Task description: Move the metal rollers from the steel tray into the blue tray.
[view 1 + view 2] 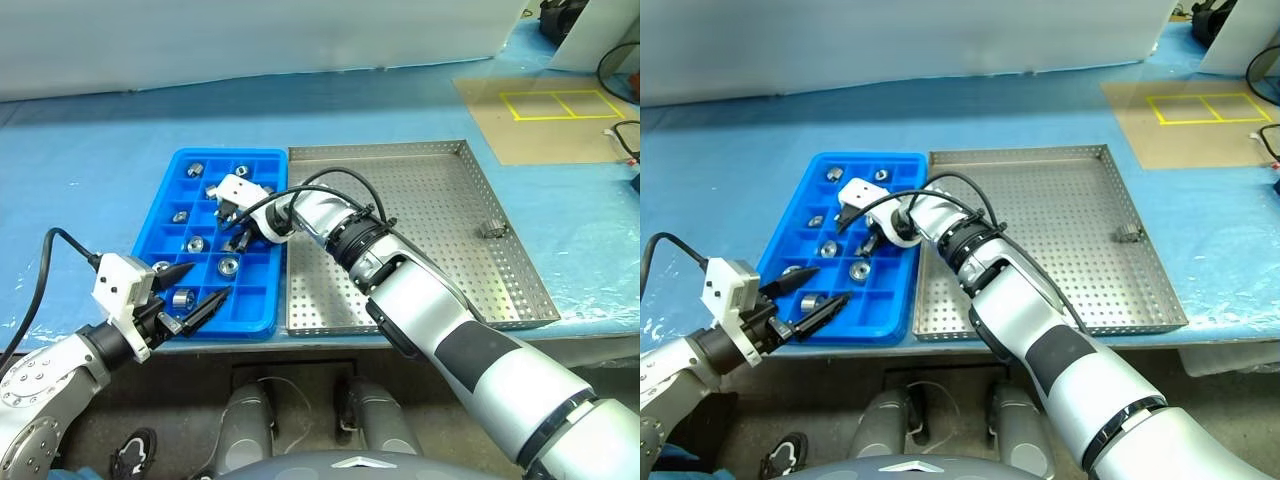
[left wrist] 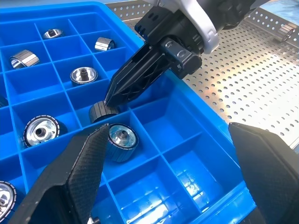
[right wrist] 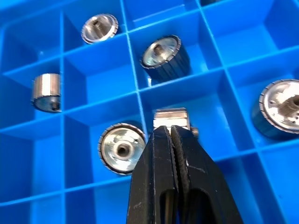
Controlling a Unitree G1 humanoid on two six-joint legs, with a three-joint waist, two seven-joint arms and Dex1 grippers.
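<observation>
The blue tray lies left of the steel tray, and several metal rollers sit in its square compartments. My right gripper reaches across into the blue tray. Its fingers are pressed together with nothing between them. A roller rests in the compartment just past their tips. One roller lies on the perforated floor near the steel tray's right rim. My left gripper hovers open and empty over the blue tray's near edge.
Both trays sit on a pale blue table sheet. A tan mat with yellow squares lies at the far right, with cables beside it. A black cable loops over my right wrist.
</observation>
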